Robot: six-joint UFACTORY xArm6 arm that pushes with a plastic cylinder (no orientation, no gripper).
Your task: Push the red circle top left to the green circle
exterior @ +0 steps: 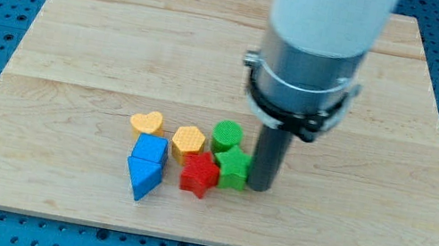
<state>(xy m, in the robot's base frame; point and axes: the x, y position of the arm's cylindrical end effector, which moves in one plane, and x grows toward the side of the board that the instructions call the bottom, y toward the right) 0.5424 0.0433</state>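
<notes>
The green circle (227, 133) sits near the middle of the wooden board (81, 35). No red circle shows; the only red block in view is a red star (199, 175), below and left of the green circle. A green star (233, 166) lies between them, just under the green circle. My tip (260, 187) rests on the board against the right side of the green star, below and right of the green circle. The wide arm body hides the board above the rod.
A yellow hexagon (188, 140) sits left of the green circle and a yellow heart (146, 121) further left. Two blue blocks (150, 149) (144, 178) lie stacked left of the red star. All blocks form one tight cluster.
</notes>
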